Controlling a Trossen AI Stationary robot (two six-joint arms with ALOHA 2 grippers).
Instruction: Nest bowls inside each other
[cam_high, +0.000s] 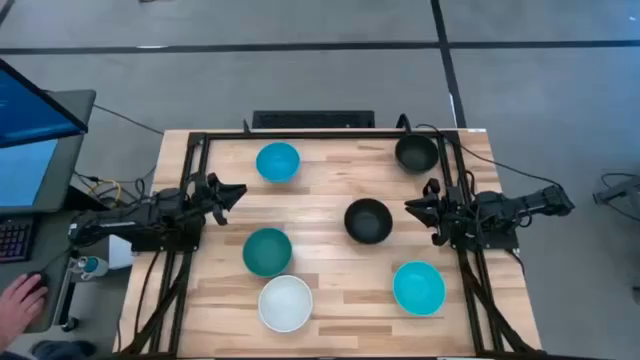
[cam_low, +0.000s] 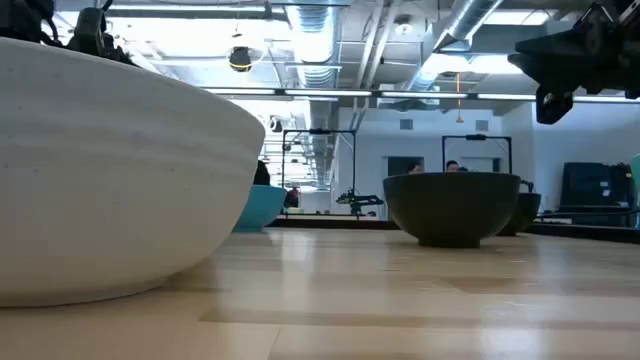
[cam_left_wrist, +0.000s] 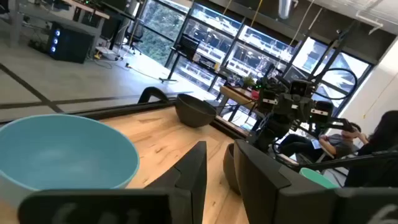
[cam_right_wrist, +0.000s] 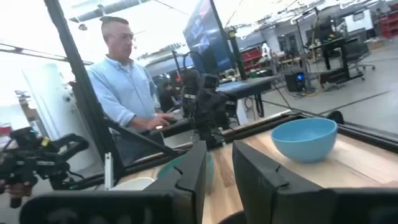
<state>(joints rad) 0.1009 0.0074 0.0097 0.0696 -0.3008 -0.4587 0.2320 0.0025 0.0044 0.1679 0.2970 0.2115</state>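
- Bowls are lying apart on the wooden table (cam_high: 330, 290), none nested.
- Left gripper (cam_high: 232, 194) is hovering slightly parted and empty, between cyan bowl (cam_high: 278, 161) and teal bowl (cam_high: 267, 251).
- Right gripper (cam_high: 415, 209) is hovering empty, fingers slightly apart, just right of black bowl (cam_high: 368, 220).
- White bowl (cam_high: 286, 303) is sitting nearest.

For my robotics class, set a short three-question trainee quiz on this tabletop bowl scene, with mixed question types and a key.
1. True or false: two of the bowls are already nested.
2. Which bowl touches the white bowl? A) a black bowl B) the dark teal bowl C) a cyan bowl
3. Fill in: the left end effector and the right end effector each hold ____.

Key:
1. False; all six sit singly on the table.
2. B; their rims meet in the high view.
3. Nothing; both hang at the table's sides, empty.
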